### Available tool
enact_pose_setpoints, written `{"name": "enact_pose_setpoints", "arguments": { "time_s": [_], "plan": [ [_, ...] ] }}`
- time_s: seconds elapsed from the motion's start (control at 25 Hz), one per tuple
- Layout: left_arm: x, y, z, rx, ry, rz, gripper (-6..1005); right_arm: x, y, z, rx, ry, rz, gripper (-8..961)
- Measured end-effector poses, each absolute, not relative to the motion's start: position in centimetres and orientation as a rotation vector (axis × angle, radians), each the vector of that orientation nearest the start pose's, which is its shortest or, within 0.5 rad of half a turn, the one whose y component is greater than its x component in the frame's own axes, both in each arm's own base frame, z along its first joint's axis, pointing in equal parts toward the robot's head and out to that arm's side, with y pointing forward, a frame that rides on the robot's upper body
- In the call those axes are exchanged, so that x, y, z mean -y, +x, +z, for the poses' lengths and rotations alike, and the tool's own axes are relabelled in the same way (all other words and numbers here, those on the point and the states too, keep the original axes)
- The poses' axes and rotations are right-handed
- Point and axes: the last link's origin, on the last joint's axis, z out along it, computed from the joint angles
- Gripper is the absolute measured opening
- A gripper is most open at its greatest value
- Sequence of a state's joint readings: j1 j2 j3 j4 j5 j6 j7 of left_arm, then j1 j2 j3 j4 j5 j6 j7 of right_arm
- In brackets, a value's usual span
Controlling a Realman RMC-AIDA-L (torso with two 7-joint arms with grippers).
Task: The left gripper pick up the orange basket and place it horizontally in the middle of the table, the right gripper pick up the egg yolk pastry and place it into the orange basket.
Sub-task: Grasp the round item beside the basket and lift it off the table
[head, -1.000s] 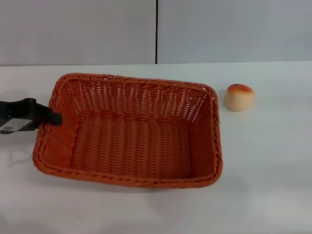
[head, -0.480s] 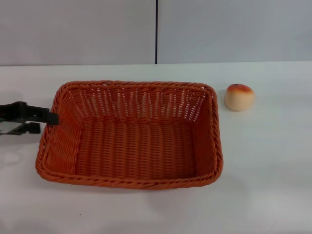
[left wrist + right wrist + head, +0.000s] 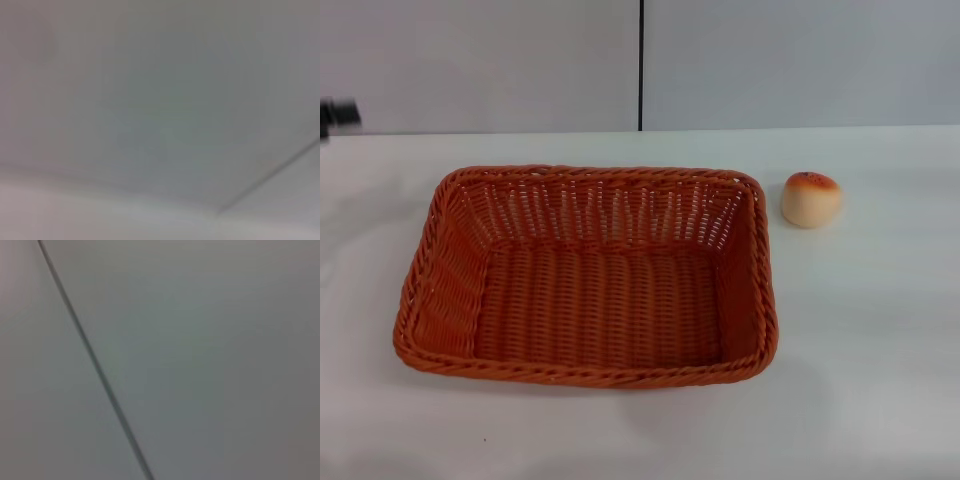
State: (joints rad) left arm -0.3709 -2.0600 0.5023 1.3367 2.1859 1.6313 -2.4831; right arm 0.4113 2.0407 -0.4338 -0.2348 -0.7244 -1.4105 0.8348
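The orange basket (image 3: 585,275) lies flat on the white table (image 3: 860,340), long side across, slightly left of centre, with nothing inside it. The egg yolk pastry (image 3: 811,199) sits on the table just off the basket's far right corner, apart from it. Only a small dark tip of the left gripper (image 3: 337,114) shows at the far left edge of the head view, raised and well clear of the basket. The right gripper is out of view. Both wrist views show plain grey wall with a thin seam, the left one also a strip of white table.
A grey wall with a vertical dark seam (image 3: 641,65) runs behind the table's far edge. Bare tabletop lies in front of the basket and to the right of the pastry.
The left gripper let go of the basket's left rim and pulled away up and to the left. The basket settled flat and square; the pastry stayed put.
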Motion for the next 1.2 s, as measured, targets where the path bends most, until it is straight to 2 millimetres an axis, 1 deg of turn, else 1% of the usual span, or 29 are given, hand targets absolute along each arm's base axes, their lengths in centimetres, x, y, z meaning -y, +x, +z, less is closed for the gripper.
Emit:
{"name": "enact_pose_setpoints", "arguments": {
  "time_s": [0.12, 0.16, 0.28, 0.44, 0.56, 0.64, 0.8, 0.88, 0.96, 1.2],
  "plan": [
    [-32.3, -28.5, 15.1, 1.324, -2.017, -0.823, 623, -33.7, 35.5, 13.1, -0.685, -1.307, 1.211, 638],
    [-32.4, -28.4, 15.1, 1.275, -2.020, -0.869, 623, -34.0, 35.2, 13.4, -0.698, -1.361, 1.207, 638],
    [-32.8, -28.1, 15.2, 1.048, -2.007, -1.062, 624, -34.7, 34.3, 13.9, -0.754, -1.554, 1.182, 638],
    [-33.1, -28.4, 14.8, 0.834, -1.931, -1.235, 623, -35.3, 32.8, 14.2, -0.855, -1.798, 1.108, 639],
    [-33.2, -28.5, 14.5, 0.703, -1.867, -1.286, 623, -35.9, 31.6, 14.1, -0.951, -1.994, 1.004, 638],
    [-33.1, -28.6, 14.2, 0.589, -1.808, -1.321, 623, -36.4, 31.1, 14.2, -1.029, -2.104, 0.898, 637],
    [-33.0, -28.6, 13.0, 0.448, -1.714, -1.375, 622, -37.5, 30.1, 13.3, -1.195, -2.303, 0.609, 634],
    [-33.2, -28.4, 12.3, 0.411, -1.706, -1.372, 622, -38.2, 29.3, 12.9, -1.209, -2.370, 0.493, 633],
    [-33.4, -28.2, 11.5, 0.393, -1.708, -1.367, 622, -38.9, 28.4, 12.3, -1.197, -2.420, 0.415, 632],
    [-33.8, -27.2, 9.4, 0.349, -1.748, -1.370, 621, -40.6, 26.6, 10.3, -1.183, -2.480, 0.272, 628]
  ]
}}
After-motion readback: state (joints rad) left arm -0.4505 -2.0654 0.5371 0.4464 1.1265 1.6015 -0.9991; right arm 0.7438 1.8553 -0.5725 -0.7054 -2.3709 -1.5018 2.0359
